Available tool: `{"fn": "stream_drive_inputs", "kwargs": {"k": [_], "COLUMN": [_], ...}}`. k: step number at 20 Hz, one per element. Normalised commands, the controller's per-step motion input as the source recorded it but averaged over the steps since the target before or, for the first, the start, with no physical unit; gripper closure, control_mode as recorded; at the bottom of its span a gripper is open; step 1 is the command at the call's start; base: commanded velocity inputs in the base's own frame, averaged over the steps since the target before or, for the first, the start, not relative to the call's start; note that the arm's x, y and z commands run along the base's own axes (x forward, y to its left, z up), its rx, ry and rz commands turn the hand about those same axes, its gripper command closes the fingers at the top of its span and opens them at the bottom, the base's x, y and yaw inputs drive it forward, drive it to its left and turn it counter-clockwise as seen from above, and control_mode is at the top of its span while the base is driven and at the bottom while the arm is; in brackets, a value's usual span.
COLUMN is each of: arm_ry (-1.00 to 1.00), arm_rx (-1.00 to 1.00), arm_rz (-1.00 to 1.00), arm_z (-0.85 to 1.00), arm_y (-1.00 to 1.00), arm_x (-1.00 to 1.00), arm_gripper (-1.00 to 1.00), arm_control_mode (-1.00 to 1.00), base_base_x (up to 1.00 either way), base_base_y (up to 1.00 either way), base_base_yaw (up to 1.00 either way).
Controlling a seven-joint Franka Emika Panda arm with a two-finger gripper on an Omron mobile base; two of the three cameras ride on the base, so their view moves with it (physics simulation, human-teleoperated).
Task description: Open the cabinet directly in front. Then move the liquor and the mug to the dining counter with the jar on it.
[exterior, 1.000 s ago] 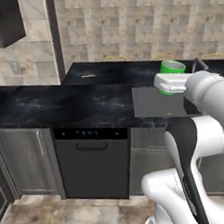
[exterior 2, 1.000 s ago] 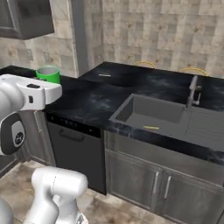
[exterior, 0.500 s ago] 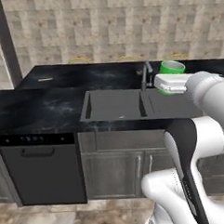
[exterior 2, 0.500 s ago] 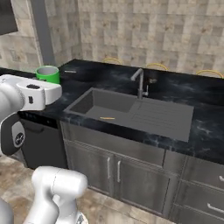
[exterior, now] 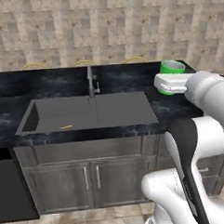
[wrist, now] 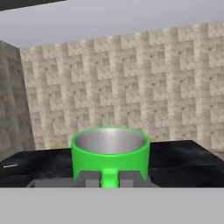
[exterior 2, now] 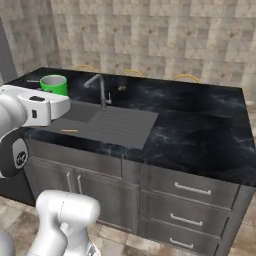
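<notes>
A white robot arm carries the mug (wrist: 110, 154) — bright green, silver-grey inside — toward the dining counter (exterior 2: 200, 135), its gripper (wrist: 109, 178) clamped nearly shut on the cup's handle. The cup rides upright in the air, nearer the robot than the black marble top, the inset sink (exterior: 86, 113) and its faucet (exterior: 90, 81). The delivery leg looks to be in hand; what remains, by the look of it, is to keep driving, past this counter's end, before the cup can be set down — no jar or bottle can be made out.
</notes>
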Motion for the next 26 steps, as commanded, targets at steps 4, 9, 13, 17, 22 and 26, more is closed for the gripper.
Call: {"fn": "stream_drive_inputs", "kwargs": {"k": [4, 9, 13, 17, 22, 26], "arm_ry": [0.00, 0.00, 0.00, 0.00, 0.00, 0.00], "arm_rx": [0.00, 0.00, 0.00, 0.00, 0.00, 0.00], "arm_rz": [0.00, 0.00, 0.00, 0.00, 0.00, 0.00], "arm_z": [0.00, 0.00, 0.00, 0.00, 0.00, 0.00], "arm_y": [0.00, 0.00, 0.00, 0.00, 0.00, 0.00], "arm_x": [0.00, 0.00, 0.00, 0.00, 0.00, 0.00], "arm_gripper": [1.00, 1.00, 1.00, 1.00, 1.00, 1.00], "arm_control_mode": [1.00, 1.00, 1.00, 1.00, 1.00, 1.00], "base_base_x": [0.46, 0.48, 0.31, 0.18, 0.15, 0.31], "base_base_y": [-1.00, -1.00, -1.00, -1.00, -1.00, -1.00], "base_base_yaw": [-0.23, -0.24, -0.25, -0.26, -0.27, -0.26]}}
